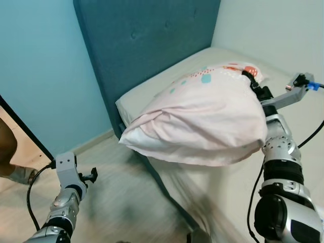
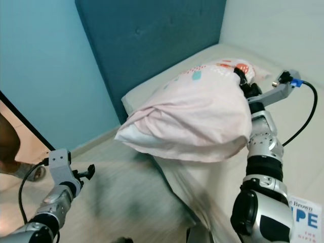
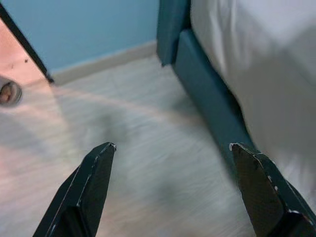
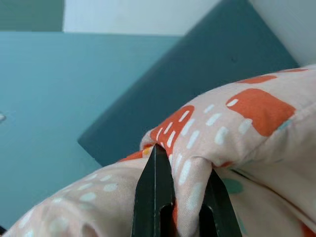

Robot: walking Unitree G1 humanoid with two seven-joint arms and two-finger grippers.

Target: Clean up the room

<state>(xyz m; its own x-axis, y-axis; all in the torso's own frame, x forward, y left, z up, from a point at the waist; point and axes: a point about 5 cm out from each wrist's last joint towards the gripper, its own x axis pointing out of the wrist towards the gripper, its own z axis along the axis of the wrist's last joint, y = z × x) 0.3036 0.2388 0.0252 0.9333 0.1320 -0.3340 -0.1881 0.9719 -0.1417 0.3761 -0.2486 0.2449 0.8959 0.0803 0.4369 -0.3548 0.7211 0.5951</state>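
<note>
Pink fabric of a big soft patterned pillow (image 1: 202, 121) is pinched in the right gripper (image 4: 180, 185), held up over the bed.

Black fingers (image 4: 154, 192) of that gripper are closed tight on a bunched fold of the pillow's orange-and-white printed corner, seen close in the right wrist view. The pillow hangs out from the gripper above the near edge of the pale mattress (image 1: 152, 91), in front of the dark teal padded headboard (image 1: 147, 45); its underside seems clear of the mattress, though blur there makes that uncertain. The left gripper (image 3: 173, 163) is spread wide with nothing in it, low over the light wood floor (image 3: 148, 163) beside the teal bed frame (image 3: 207, 103). A white booklet with blue letters (image 2: 304, 215) lies on the mattress, cut off by the picture's edge.
</note>
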